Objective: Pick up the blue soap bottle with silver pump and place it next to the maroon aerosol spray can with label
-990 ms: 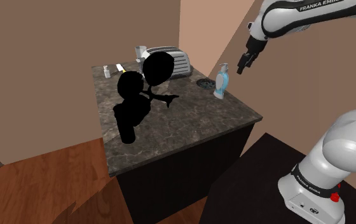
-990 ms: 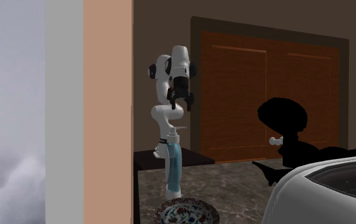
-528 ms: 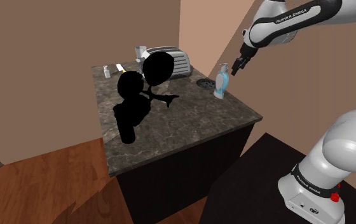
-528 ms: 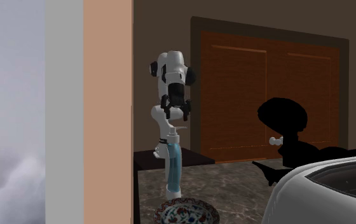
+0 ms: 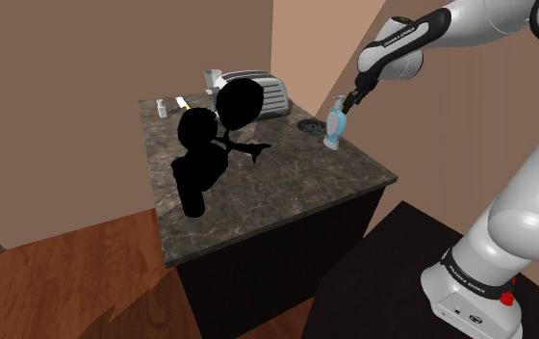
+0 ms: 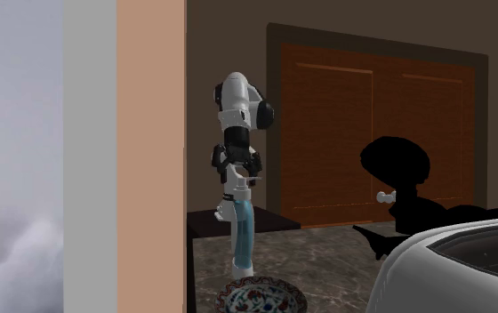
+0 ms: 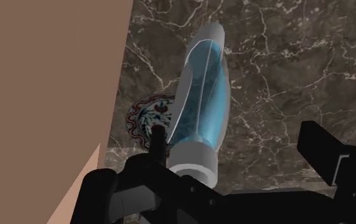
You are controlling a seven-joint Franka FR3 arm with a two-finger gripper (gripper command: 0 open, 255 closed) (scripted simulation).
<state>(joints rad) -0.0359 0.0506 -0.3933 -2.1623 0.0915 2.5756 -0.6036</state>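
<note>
Shoulder view first: the gripper has been brought down and toward the view's left over the last second. A second ago it hung high and well clear. Now it is seen just above and beside the pump of the blue soap bottle. The bottle has not been moved. It is still standing upright near the edge of the dark marble counter, just beside a small patterned dish, with the toaster further back. Two pure black silhouettes are drawn mid-counter, well apart from the action.

On to the second exterior view: the hand has been lowered here too. The gripper is now lined up right over the top of the bottle, where before a clear gap was seen. The dish lies at the bottle's foot, and wooden doors close off the background.

Wrist view now: the bottle is looked down along its length, with the dish beside its base. The gripper is held wide, a black finger to either side of the pump end and neither seen to touch it. So nothing has been gripped yet.

The approach is judged nearly done. A little more descent and a squeeze are called for before any carrying can start. On a tall, slim bottle so near the edge, a knock could tip it.
</note>
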